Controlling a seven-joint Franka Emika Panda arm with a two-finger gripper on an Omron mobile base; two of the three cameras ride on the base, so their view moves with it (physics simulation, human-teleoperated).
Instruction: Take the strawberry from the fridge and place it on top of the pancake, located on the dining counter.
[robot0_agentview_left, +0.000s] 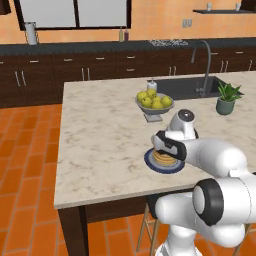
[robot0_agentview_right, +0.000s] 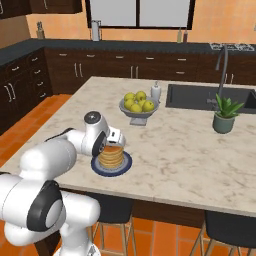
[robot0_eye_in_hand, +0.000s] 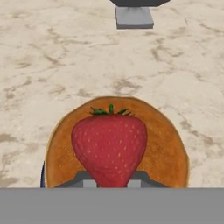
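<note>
Half the pancake (robot0_eye_in_hand: 162, 148) is hidden behind the strawberry (robot0_eye_in_hand: 109, 146), clamped in the gripper (robot0_eye_in_hand: 109, 180) directly over it. Behind the pancake, a grey bowl (robot0_agentview_right: 136, 113) holds yellow-green fruits (robot0_agentview_right: 138, 102).

Grey footed bowl (robot0_agentview_left: 154, 108) of yellow-green fruits (robot0_agentview_left: 154, 101) standing mid-island; base of same bowl at top edge of hand view (robot0_eye_in_hand: 134, 16). White bottle (robot0_agentview_left: 151, 86) just behind the bowl. Potted green plant (robot0_agentview_left: 227, 98) near the dark recessed sink (robot0_agentview_left: 186, 86), curved grey faucet (robot0_agentview_left: 205, 67) behind them. Dark wood wall cabinets (robot0_agentview_left: 75, 70) under a dark top. Silver canister (robot0_agentview_left: 31, 33) and two small bottles (robot0_agentview_left: 123, 34) on that top. Window (robot0_agentview_left: 76, 13) above. Orange tiled floor (robot0_agentview_left: 27, 165). Stools (robot0_agentview_right: 227, 230) tucked beneath island edge.
</note>
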